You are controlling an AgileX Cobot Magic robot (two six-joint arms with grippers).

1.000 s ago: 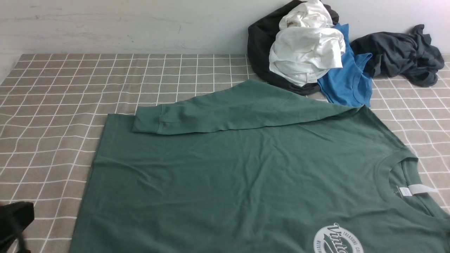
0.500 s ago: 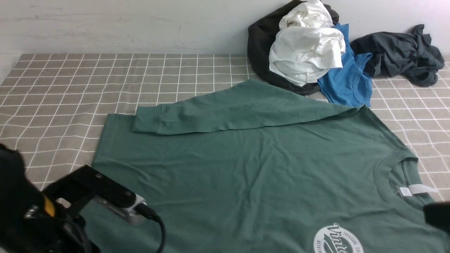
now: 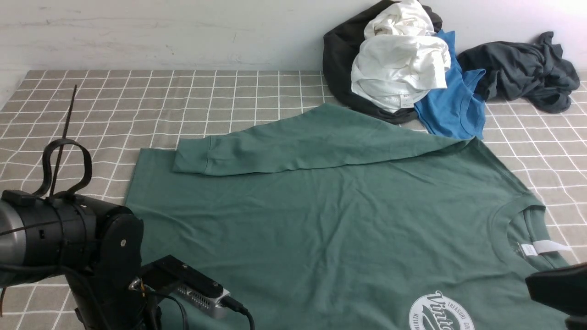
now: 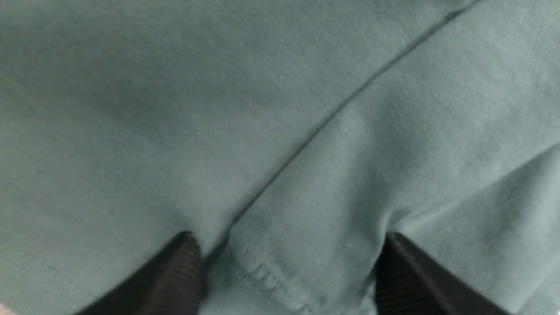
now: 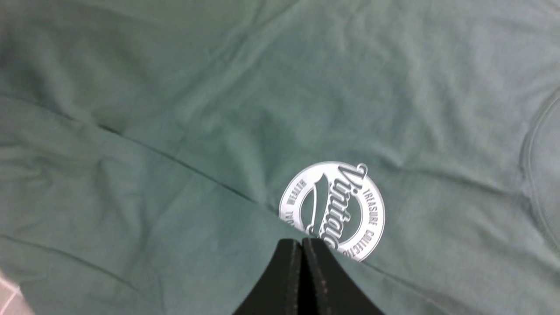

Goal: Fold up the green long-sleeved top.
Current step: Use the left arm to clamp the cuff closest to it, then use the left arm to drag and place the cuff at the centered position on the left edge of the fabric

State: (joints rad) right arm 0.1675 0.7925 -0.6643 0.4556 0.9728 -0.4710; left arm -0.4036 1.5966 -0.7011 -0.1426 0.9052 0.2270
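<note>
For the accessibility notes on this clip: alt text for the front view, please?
A green long-sleeved top lies spread on a grey checked tablecloth, its far sleeve folded across the body. The left arm reaches over the top's near left corner and the right arm just shows at the near right. White, blue and dark clothes are heaped by the far wall.

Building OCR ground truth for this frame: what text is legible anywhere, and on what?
"Vintag…" in script, end hidden under a fold of the cloth: round white chest logo on the green long-sleeved top.
"TREASURE COLLE…": logo ring, rest hidden too.
"WEALTH": logo ring, other side.
Neck label: print too small to read.
Tag on the white garment: too small to read.
</note>
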